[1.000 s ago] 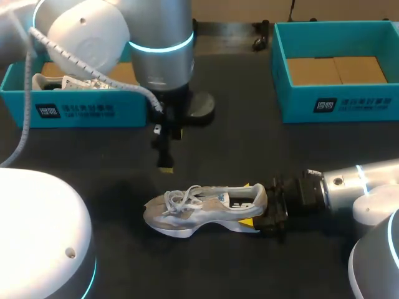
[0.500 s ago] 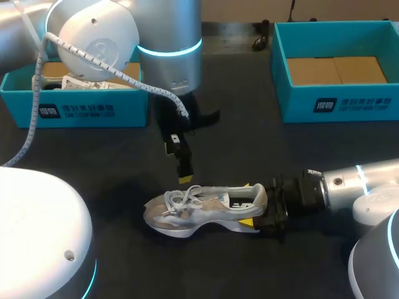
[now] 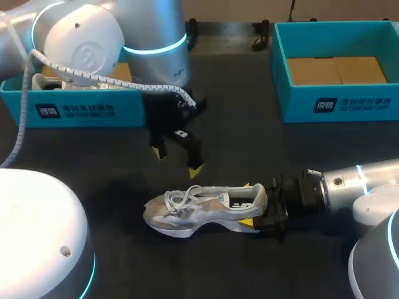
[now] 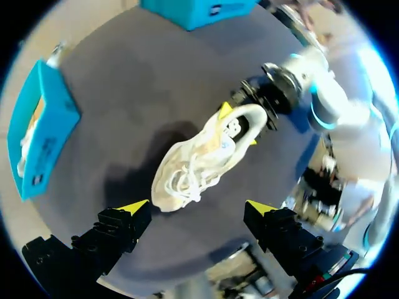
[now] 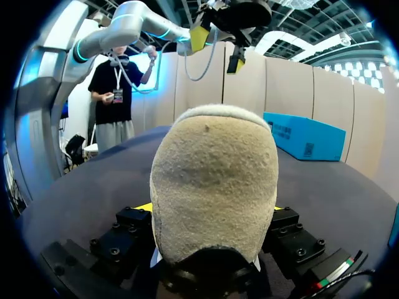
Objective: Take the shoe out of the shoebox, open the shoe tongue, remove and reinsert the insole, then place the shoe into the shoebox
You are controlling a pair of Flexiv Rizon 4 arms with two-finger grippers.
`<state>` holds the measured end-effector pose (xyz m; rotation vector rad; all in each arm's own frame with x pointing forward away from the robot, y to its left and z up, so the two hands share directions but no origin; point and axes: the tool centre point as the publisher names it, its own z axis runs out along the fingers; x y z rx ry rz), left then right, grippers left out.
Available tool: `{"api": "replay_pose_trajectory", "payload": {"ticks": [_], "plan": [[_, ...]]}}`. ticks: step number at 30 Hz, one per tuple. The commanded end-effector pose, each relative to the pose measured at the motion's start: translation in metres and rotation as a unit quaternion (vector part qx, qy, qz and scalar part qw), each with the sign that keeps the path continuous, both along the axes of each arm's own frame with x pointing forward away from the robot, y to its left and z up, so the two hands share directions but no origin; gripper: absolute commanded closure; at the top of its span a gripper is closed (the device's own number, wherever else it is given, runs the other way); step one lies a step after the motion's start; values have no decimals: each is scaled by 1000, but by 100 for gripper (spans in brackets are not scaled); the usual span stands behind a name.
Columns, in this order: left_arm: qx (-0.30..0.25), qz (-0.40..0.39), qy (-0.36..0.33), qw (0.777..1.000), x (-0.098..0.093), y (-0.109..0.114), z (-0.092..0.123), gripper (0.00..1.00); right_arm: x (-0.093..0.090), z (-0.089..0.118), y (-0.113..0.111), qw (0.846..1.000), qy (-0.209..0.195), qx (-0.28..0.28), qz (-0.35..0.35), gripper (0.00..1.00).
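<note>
Pale grey sneaker [image 3: 199,208] with white laces sits on the table [image 3: 249,143]. The right gripper [image 3: 252,204] has its fingers clamped on the heel. The left gripper [image 3: 177,162] hovers above the laces, fingers wide apart.

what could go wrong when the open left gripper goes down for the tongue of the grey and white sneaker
1. The white laces lie in loose loops over the tongue of the grey and white sneaker, just ahead of the open left gripper. Its fingers may well catch a loop instead of the tongue.
2. The right gripper clamps only the heel. A pull at the front could twist the sneaker or slip it out of that grip.
</note>
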<state>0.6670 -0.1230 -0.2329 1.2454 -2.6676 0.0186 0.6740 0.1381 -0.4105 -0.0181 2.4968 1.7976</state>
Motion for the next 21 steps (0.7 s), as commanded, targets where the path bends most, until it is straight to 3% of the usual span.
{"api": "replay_pose_trajectory", "payload": {"ticks": [1,3,5,12,21], "plan": [[24,472,20,881,-2,2,-2,0,1,-3,2,1000,1,-2,0,100],[24,472,20,881,-2,2,-2,0,1,-3,2,1000,1,-2,0,100],[40,504,14,863,-8,-13,-10,0,1,-3,2,1000,1,-2,0,100],[72,545,1,835,-28,-44,-27,0,1,-3,2,1000,1,-2,0,100],[90,597,-6,797,-29,-61,-38,0,1,-3,2,1000,1,-2,0,100]]}}
